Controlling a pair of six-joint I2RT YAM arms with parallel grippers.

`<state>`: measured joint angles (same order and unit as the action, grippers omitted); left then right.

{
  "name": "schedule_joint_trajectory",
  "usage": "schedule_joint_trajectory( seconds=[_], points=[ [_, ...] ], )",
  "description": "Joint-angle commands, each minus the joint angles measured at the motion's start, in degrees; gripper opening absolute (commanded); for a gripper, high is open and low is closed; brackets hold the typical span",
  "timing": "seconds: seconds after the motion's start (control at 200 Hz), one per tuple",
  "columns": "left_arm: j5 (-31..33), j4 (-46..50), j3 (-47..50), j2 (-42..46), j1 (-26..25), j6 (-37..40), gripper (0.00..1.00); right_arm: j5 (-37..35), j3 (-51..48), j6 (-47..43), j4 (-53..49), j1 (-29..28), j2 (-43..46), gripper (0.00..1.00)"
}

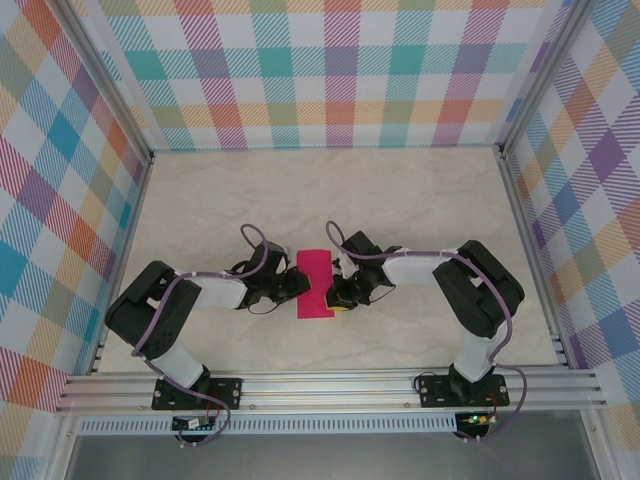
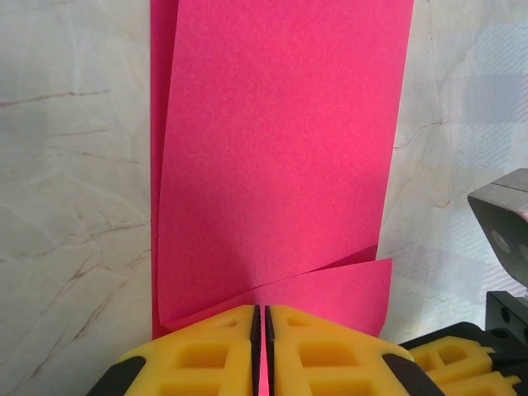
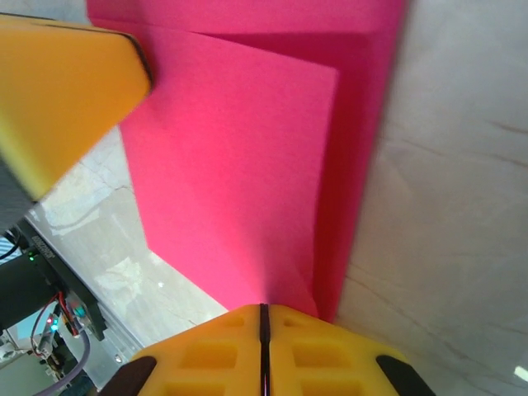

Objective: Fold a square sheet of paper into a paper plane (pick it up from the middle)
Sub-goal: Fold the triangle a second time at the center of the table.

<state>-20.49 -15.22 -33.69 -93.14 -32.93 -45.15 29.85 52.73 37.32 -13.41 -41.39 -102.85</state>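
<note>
The square sheet of paper (image 1: 316, 285) is magenta-pink and lies folded into a long strip on the table between the two arms. In the left wrist view the sheet of paper (image 2: 280, 148) has a loose layer curling up near the jaws. My left gripper (image 2: 261, 309) is slightly open at the sheet's edge, and pink shows between its pads. From the other side, my right gripper (image 3: 264, 307) is shut on a raised flap of the paper (image 3: 247, 165). In the top view the left gripper (image 1: 300, 285) and right gripper (image 1: 338, 295) meet at the strip. A paper plane is out of view.
The marble-patterned table (image 1: 420, 210) is walled by checked panels on three sides, with an aluminium rail (image 1: 330, 385) along the near edge. The left gripper's yellow finger (image 3: 66, 91) looms at the top left of the right wrist view.
</note>
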Motion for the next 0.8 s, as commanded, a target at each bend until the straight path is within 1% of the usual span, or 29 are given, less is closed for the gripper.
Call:
schedule_joint_trajectory(
  seconds=[0.0, 0.115, 0.195, 0.32, 0.405, 0.54, 0.795],
  points=[
    [2.6, 2.9, 0.5, -0.9, -0.8, 0.8, 0.13, 1.4, 4.1, -0.1, -1.7, -1.2, -0.2, 0.09],
    [2.6, 3.1, 0.4, -1.2, -0.8, 1.1, 0.13, 0.5, 6.7, 0.1, -2.5, -1.5, -2.5, 0.1],
    [2.6, 3.0, 0.6, -1.2, -0.8, 1.0, 0.13, -1.7, 7.8, 0.2, -3.5, -1.5, -4.2, 0.11],
    [2.8, 3.1, 0.8, -1.0, -0.8, 1.0, 0.13, 0.4, 7.9, 0.1, -2.9, -1.7, -6.6, 0.12],
    [2.9, 3.5, 0.6, -1.1, -0.8, 0.9, 0.12, -1.2, 6.9, -0.4, -4.5, -1.8, -7.2, 0.12],
    [4.3, 5.1, 0.6, -0.7, -0.8, 1.0, 0.12, -3.8, 4.0, -1.3, -6.1, -1.7, -5.7, 0.13],
    [5.9, 6.8, 0.4, -1.2, -0.8, 1.2, 0.11, -1.5, -2.9, -0.3, -3.9, -1.5, 0.3, 0.17]
  ],
)
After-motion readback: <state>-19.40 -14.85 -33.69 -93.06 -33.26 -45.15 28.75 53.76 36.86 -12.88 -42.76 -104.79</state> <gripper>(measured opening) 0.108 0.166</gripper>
